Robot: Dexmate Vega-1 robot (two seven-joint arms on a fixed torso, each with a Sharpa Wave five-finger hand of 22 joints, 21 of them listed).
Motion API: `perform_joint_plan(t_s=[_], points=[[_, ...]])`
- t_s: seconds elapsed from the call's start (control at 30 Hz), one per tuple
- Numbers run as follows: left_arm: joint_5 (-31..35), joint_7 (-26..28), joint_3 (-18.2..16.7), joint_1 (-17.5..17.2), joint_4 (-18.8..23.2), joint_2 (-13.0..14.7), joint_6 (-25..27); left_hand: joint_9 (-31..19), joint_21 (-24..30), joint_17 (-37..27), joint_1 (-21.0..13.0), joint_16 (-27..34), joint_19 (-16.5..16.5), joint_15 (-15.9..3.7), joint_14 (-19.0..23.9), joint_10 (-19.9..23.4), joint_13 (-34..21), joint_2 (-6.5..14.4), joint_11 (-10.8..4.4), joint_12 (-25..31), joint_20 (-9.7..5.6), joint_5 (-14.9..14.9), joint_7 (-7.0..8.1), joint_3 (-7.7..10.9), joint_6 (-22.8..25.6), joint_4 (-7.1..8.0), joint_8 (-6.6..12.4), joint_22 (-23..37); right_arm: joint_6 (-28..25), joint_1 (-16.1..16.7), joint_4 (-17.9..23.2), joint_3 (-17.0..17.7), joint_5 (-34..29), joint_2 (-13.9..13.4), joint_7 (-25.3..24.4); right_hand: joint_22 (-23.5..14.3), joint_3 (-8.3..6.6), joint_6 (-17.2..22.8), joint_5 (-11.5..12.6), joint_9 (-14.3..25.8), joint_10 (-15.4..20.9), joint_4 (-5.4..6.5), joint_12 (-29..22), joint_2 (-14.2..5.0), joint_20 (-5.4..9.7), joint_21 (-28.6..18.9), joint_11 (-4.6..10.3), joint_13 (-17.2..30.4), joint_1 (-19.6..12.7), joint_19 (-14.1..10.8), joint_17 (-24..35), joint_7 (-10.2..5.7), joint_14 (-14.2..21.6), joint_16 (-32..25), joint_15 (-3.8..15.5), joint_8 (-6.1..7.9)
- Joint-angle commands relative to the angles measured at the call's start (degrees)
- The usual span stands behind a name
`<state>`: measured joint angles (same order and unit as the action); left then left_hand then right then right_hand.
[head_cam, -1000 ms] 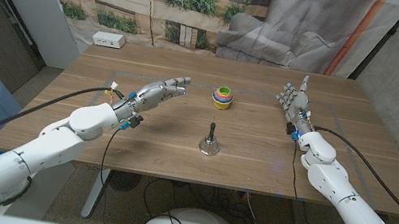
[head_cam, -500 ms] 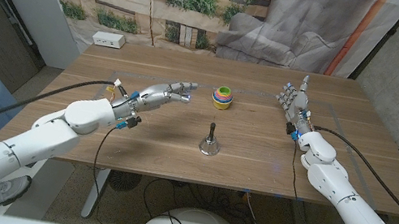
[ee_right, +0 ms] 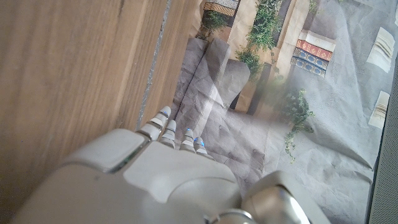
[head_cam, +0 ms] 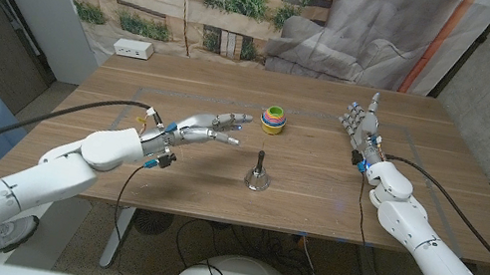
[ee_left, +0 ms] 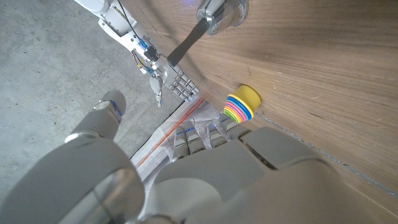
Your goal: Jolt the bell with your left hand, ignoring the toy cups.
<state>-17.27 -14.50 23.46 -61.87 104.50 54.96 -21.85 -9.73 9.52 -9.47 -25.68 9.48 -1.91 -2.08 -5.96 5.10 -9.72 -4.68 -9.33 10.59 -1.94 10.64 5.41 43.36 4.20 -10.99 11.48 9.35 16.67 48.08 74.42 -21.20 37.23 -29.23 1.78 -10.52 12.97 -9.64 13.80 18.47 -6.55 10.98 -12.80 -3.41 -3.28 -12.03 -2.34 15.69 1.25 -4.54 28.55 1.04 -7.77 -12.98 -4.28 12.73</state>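
Near mid-table, upright: bell (head_cam: 259, 174), just in front of stacked cups (head_cam: 272, 119). Left hand (head_cam: 209, 129) spread, holding nothing, short of bell. Right hand (head_cam: 362, 121) raised, fingers apart, well off right.

- My left hand (head_cam: 208, 129) hovers over the wooden table (head_cam: 184, 81) with fingers spread and nothing in them; the bell (head_cam: 259, 173) stands at about five o'clock from my fingertips, with bare wood between
- The stacked toy cups (head_cam: 273, 118) sit at about two o'clock from my fingertips, near them, and at twelve o'clock from the bell, apart from it
- Bare table lies all round the bell
- My right hand (head_cam: 362, 123) stands upright near the table's right side, at about two o'clock from the bell and well apart
- A white box (head_cam: 133, 49) rests at the far left corner, at eleven o'clock, well apart from my left hand
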Motion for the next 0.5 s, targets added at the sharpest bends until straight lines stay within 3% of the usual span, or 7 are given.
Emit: perform_joint_plan(t_s=[0.03, 0.5], points=[[9.0, 5.9, 0.7, -2.0, 1.7, -1.5, -1.7, -0.3, -0.2, -0.2, -1.3, 0.2, -2.1, -0.99, -1.3, 0.0, -0.3, -0.4, -0.15, 0.2, -0.61, -0.2, 0.05, 0.72, 0.2, 0.02, 0.17, 0.2, 0.0, 0.0, 0.0, 0.0, 0.0, 0.0, 0.0, -0.2, 0.41, -3.2, 0.4, 0.2, -0.2, -0.04, -0.3, -5.96, -0.12, -0.3, -0.12, 0.2, 0.1, -0.3, 0.1, -0.13, -0.4, -0.4, 0.15, 0.27], [13.9, 10.3, 2.6, -3.0, 3.6, -4.1, 3.3, -0.3, 0.0, -0.2, -2.9, 0.5, -5.2, -0.06, -2.0, 0.6, -0.3, -1.1, -0.12, 0.4, 0.01, -0.2, -0.55, 0.86, 1.1, 0.11, 0.48, 0.2, 0.0, 0.0, 0.0, 0.0, 0.0, 0.0, 0.0, -0.2, 0.42, -3.2, 0.4, 0.2, -0.3, -0.04, -0.3, -5.95, -0.09, -0.3, -0.16, 0.2, 0.1, -0.3, 0.1, -0.07, -0.4, -0.4, 0.14, 0.27]])
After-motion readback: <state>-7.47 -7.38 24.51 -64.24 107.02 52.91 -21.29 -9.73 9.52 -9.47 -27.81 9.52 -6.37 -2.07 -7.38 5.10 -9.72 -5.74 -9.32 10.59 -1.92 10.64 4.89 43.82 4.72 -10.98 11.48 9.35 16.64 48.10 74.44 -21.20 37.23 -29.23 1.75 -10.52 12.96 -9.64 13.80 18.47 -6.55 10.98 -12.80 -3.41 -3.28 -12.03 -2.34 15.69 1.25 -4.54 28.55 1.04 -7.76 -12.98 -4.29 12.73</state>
